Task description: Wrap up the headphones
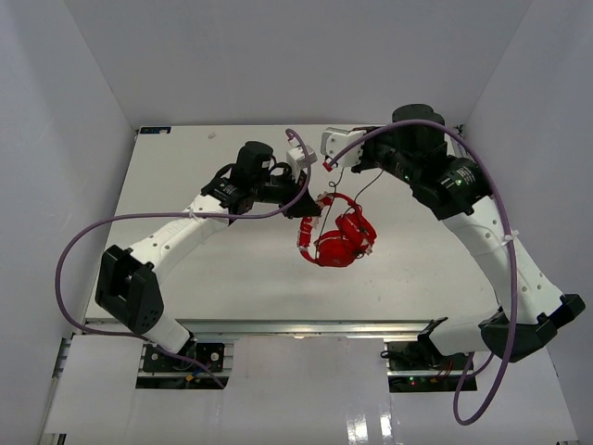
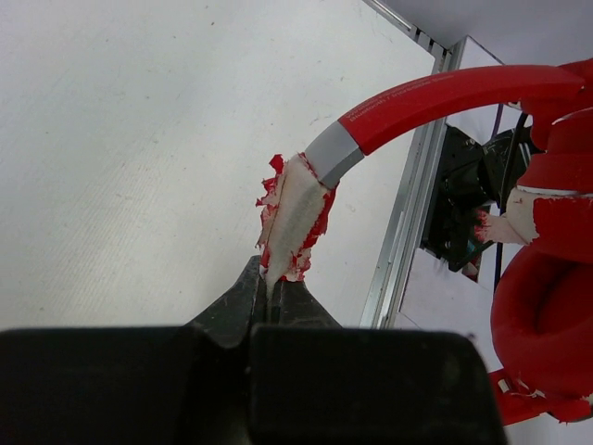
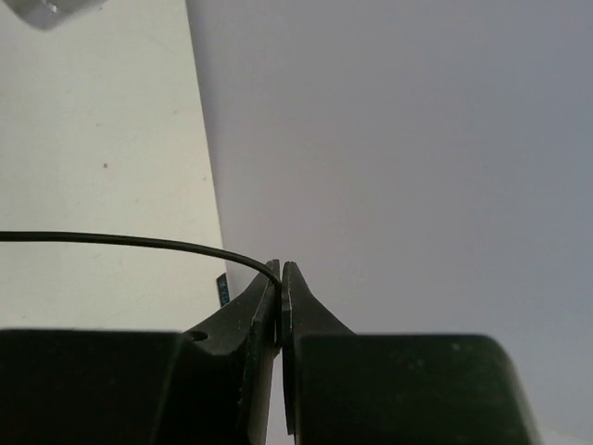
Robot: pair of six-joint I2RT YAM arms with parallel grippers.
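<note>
The red headphones (image 1: 338,239) hang just above the middle of the table, earcups folded together. My left gripper (image 1: 309,209) is shut on the worn, white-padded end of the red headband (image 2: 435,97), seen close in the left wrist view (image 2: 276,282). An earcup (image 2: 547,315) fills that view's right side. My right gripper (image 1: 359,165) is behind and above the headphones. In the right wrist view (image 3: 281,276) it is shut on the thin black cord (image 3: 120,241), which runs off to the left. The jack plug is not visible.
The white table (image 1: 185,278) is walled in grey on three sides. Purple robot cables (image 1: 83,250) loop off both arms. The table's metal front rail (image 1: 296,326) runs along the near edge, and the arm bases sit below it.
</note>
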